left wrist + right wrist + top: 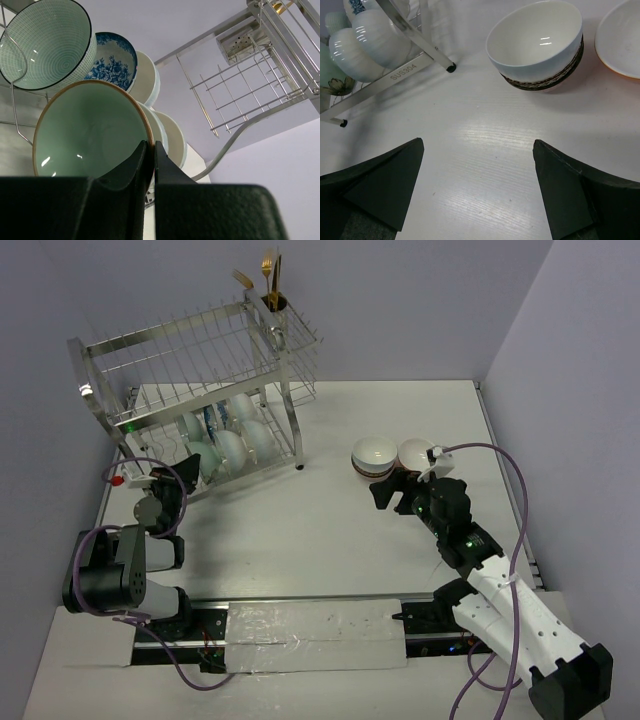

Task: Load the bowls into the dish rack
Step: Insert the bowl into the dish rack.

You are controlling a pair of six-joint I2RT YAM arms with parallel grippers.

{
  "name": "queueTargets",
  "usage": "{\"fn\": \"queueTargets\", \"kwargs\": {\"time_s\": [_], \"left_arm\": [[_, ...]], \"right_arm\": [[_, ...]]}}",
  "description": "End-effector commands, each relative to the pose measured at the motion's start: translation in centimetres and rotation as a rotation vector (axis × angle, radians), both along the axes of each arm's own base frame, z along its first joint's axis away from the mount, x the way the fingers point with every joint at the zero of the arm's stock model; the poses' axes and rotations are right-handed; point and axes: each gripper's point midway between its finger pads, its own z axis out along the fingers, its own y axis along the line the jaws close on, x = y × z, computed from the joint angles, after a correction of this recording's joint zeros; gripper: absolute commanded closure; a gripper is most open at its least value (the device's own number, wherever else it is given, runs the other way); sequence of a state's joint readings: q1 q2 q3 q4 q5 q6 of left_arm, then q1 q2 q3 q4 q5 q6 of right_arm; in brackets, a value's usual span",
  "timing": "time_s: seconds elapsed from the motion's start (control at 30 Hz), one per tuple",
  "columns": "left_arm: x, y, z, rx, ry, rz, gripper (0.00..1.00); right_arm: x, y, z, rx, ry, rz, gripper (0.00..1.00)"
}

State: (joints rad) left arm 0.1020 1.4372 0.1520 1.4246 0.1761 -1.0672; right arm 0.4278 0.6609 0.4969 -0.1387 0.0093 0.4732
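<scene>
At ten o'clock on the bench (330, 540), left jaws clamp a pale-green, brown-rimmed ceramic bowl (90, 135) inside the silver wire dish rack (165, 328); right jaws stand wide apart.

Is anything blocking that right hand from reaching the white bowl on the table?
Nothing visible. Only bare table lies between the open right hand and the white bowl with the brown band.

**Bowl and rack colours**

Pale green bowl (90, 135), tan rim; mint bowl (45, 45), fine concentric dotting, dark rim; floral bowl (112, 57), blue on white; banded bowl (535, 40), white with brown woven band; orange bowl (620, 40), white inside. Dish rack (190, 365) silver; cutlery (270, 280) gold; table (485, 140) white.
</scene>
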Motion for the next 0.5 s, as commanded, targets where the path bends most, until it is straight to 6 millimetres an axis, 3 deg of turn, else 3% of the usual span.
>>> {"fn": "queueTargets", "kwargs": {"time_s": [0.0,0.47], "left_arm": [[-2.3,-0.5,10.6,-0.012,-0.439,-0.019,1.0],[-2.6,-1.7,11.9,-0.019,-0.477,-0.045,1.0]], "right_arm": [[0.3,0.4,0.6,0.003,-0.041,0.017,0.03],[0.4,0.5,0.5,0.005,-0.04,0.017,0.03]]}}
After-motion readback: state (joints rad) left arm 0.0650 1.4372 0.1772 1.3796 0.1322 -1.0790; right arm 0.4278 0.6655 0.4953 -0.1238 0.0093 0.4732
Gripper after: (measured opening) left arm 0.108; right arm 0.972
